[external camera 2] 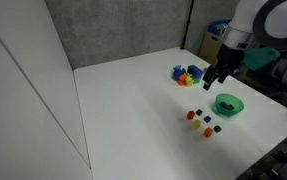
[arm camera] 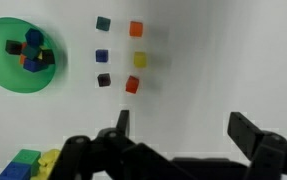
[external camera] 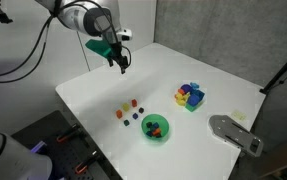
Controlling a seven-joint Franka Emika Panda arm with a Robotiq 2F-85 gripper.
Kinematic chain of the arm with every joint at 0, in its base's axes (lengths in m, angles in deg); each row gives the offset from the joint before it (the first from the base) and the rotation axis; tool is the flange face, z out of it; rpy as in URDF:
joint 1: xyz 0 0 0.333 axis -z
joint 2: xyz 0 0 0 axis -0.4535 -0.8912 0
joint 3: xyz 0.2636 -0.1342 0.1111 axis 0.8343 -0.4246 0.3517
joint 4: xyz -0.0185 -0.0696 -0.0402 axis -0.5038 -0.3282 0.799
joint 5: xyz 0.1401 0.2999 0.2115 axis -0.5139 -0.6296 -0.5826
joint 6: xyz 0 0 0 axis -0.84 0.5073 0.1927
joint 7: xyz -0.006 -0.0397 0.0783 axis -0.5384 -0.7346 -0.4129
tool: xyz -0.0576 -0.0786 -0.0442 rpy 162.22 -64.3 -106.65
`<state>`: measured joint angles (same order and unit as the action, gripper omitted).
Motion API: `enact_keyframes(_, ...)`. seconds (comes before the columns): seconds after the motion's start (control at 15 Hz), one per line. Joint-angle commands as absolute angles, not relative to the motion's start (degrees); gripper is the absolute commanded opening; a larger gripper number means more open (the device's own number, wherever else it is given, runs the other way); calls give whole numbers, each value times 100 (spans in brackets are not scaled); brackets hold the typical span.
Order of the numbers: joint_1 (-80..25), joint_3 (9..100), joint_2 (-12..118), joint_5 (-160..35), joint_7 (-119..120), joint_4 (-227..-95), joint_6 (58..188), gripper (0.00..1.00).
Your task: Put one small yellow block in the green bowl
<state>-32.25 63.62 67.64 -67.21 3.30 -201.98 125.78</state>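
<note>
In the wrist view a small yellow block (arm camera: 140,60) lies on the white table among other tiny cubes: teal (arm camera: 103,23), orange (arm camera: 136,29), blue (arm camera: 102,57), dark (arm camera: 104,80) and red (arm camera: 132,85). The green bowl (arm camera: 3,66) sits to their left and holds several tiny cubes. It shows in both exterior views (external camera: 158,138) (external camera 2: 233,109). My gripper (arm camera: 183,130) is open and empty. It hangs well above the table, away from the cubes and the bowl, as both exterior views show (external camera: 118,58) (external camera 2: 215,78).
A cluster of bigger blue, yellow, red and green blocks (external camera: 190,96) (external camera 2: 186,74) (arm camera: 28,165) stands beyond the bowl. A grey flat object (external camera: 233,133) lies at the table's edge. The tiny cubes (external camera: 129,111) (external camera 2: 200,120) lie near the front edge.
</note>
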Motion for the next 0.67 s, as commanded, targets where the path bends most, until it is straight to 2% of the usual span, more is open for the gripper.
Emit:
enact_keyframes(0.0,-3263,6353,6228,-6515,692,-20288,13162,100)
enact_keyframes(0.6,-3544,5820,5047,-5821,1448,-20284,14183,100)
